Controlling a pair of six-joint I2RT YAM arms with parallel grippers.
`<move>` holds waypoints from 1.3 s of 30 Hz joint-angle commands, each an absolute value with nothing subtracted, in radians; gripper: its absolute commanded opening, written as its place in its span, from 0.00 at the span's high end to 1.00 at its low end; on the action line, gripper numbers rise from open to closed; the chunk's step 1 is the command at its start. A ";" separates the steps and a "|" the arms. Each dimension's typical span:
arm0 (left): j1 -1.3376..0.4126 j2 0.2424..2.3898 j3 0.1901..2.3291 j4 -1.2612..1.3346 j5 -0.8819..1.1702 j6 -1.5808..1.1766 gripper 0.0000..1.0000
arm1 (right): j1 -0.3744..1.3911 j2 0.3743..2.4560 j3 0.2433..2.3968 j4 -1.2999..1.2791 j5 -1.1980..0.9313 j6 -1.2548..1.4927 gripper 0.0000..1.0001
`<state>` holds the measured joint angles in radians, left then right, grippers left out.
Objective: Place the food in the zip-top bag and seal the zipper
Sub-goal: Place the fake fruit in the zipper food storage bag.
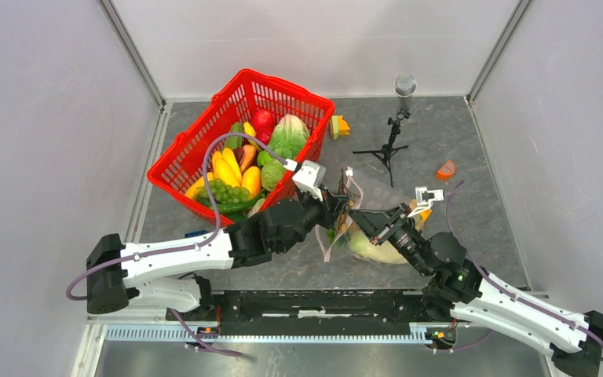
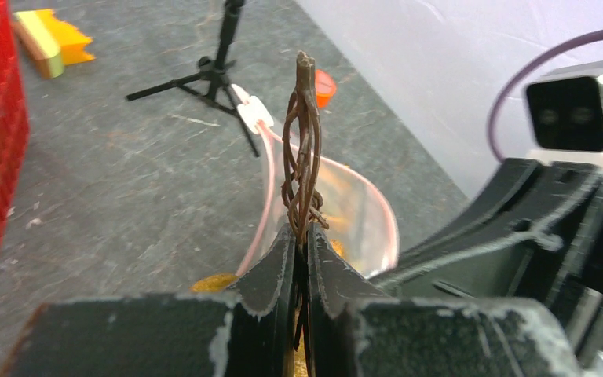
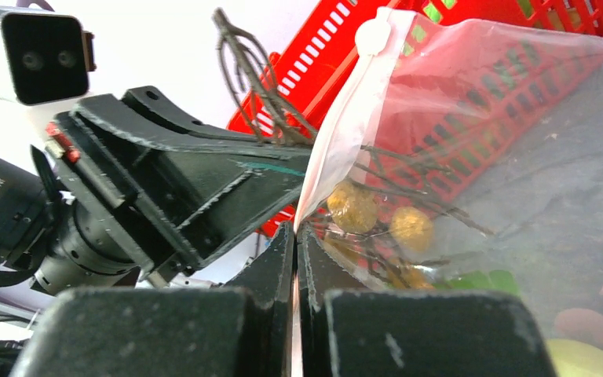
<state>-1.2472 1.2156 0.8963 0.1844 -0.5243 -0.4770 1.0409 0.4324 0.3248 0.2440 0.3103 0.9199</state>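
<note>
While the bag (image 3: 534, 141) is held up just beside the red basket (image 1: 188, 157), the right tool (image 3: 295, 236) pinches its mouth edge, and the left tool (image 2: 301, 239) is clamped on a twiggy fruit bunch (image 2: 302, 149) at the opening.

Bright even light, soft shadows; near fingers (image 2: 271, 275) blurred in wrist views

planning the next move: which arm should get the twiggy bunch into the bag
Left. The left claw grips the stem at the mouth of the bag; the right claw is shut on the bag's edge, likely holding it open.
</note>
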 commanded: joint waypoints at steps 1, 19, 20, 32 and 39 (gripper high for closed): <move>-1.253 1.183 0.913 0.303 -0.372 -0.418 0.98 | 1.045 0.412 0.360 0.218 0.360 0.922 0.97; -1.253 1.266 0.851 0.347 -0.630 -0.464 0.98 | 1.045 0.344 0.374 0.225 0.321 0.931 0.97; -1.254 1.267 0.853 0.343 -0.632 -0.456 0.98 | 1.045 0.339 0.375 0.225 0.321 0.932 0.97; -1.257 1.249 0.793 0.527 -0.468 -0.361 0.98 | 1.045 0.349 0.406 0.225 0.301 0.920 0.97; -1.258 1.270 0.764 0.743 -0.521 -0.517 0.98 | 1.045 0.339 0.374 0.281 0.318 0.966 0.98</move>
<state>-1.2522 1.2694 0.7685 0.5613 -0.4713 -0.4290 1.0409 0.3523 0.3607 0.1963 0.3149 0.9291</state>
